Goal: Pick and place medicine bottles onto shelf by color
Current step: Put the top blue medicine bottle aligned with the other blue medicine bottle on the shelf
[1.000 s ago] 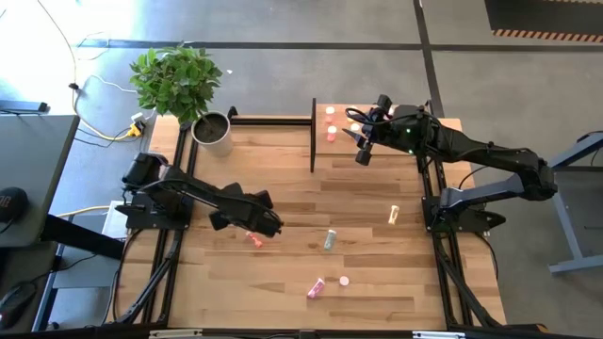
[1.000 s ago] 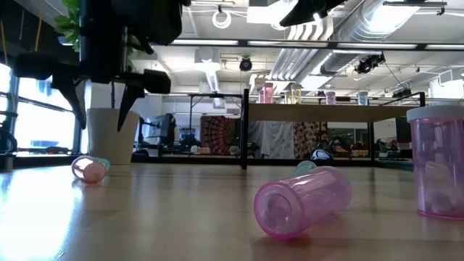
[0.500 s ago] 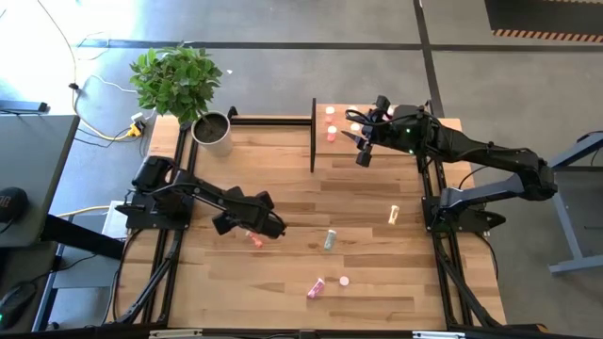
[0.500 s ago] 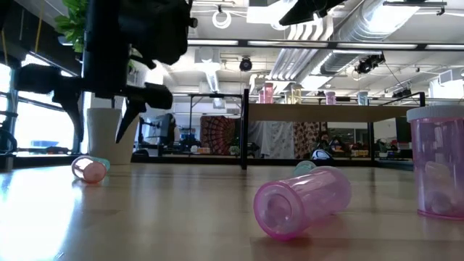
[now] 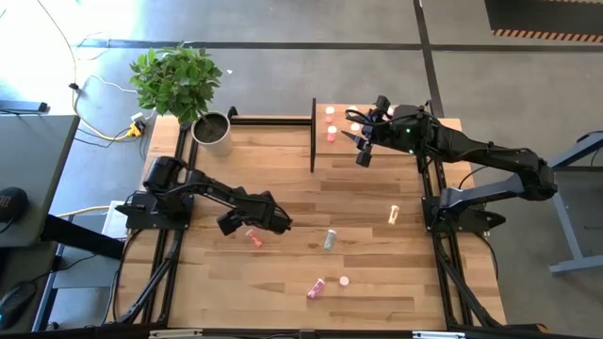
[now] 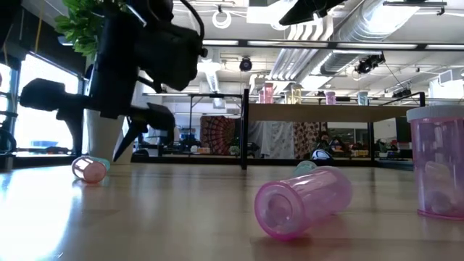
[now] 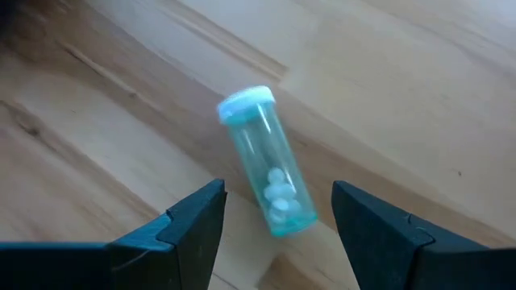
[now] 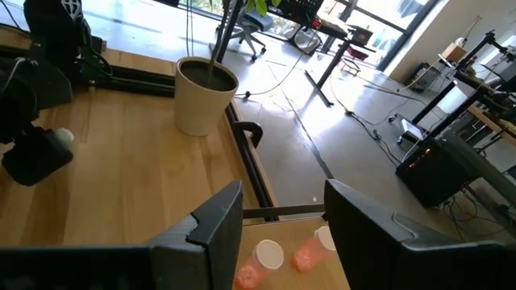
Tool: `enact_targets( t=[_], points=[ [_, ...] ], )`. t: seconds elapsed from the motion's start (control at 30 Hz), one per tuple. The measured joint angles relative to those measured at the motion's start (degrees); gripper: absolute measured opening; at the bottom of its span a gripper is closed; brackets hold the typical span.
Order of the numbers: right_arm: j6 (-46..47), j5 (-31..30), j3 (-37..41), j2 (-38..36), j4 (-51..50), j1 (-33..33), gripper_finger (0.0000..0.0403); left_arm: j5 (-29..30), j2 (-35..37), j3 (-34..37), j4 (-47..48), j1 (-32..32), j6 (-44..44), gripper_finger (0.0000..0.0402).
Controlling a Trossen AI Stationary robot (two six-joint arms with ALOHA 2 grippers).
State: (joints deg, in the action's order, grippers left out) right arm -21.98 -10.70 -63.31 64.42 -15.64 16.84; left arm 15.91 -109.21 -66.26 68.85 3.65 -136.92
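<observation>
The left pincer (image 5: pixel 276 224) hangs low over the middle of the worktop (image 5: pixel 377 273), its fingers (image 7: pixel 197 221) standing apart and empty. In the left wrist view a pale green bottle (image 7: pixel 267 164) lies on its side on the wood just ahead of the gap between them, its long axis running roughly along the line of reach, the capped end farther off. In the high view that bottle (image 5: pixel 329 239) lies at about four o'clock from the left pincer, near but not touching; an orange-red bottle (image 5: pixel 253 238) lies close at five o'clock. The left arm is plainly the nearer one. The right pincer (image 5: pixel 362 141) waits above the shelf (image 5: pixel 325 141), fingers apart and holding nothing, with several bottles already standing there.
</observation>
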Motion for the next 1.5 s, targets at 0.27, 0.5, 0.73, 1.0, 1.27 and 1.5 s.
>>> enact_targets(
  t=[0.27,0.5,0.73,1.0,1.27,1.5],
  points=[
    [0.00,-0.02,0.00,0.00,0.03,0.01,0.0167,-0.34,-3.83,-0.04,-1.15,-1.48,0.43,0.0218],
    [0.00,-0.02,0.00,0.00,0.01,0.01,0.0167,-0.06,-5.20,-0.24,-1.63,-1.80,0.61,0.0210],
    [0.00,-0.02,0.00,0.00,0.00,0.02,0.0167,0.38,-5.34,-0.21,-2.31,-1.78,3.00,0.0141],
    [0.00,-0.04,0.00,0.00,0.00,0.01,0.0167,0.56,-5.42,-0.21,-2.65,-1.59,6.25,0.0072],
    [0.00,-0.09,0.00,0.00,0.02,0.02,0.0167,0.59,-3.65,0.11,-2.78,-0.74,13.67,0.0091],
    [2.40,-0.09,0.00,0.00,0.00,0.02,0.0167,2.69,1.47,0.11,-3.81,-0.57,29.07,0.0090]
  ],
)
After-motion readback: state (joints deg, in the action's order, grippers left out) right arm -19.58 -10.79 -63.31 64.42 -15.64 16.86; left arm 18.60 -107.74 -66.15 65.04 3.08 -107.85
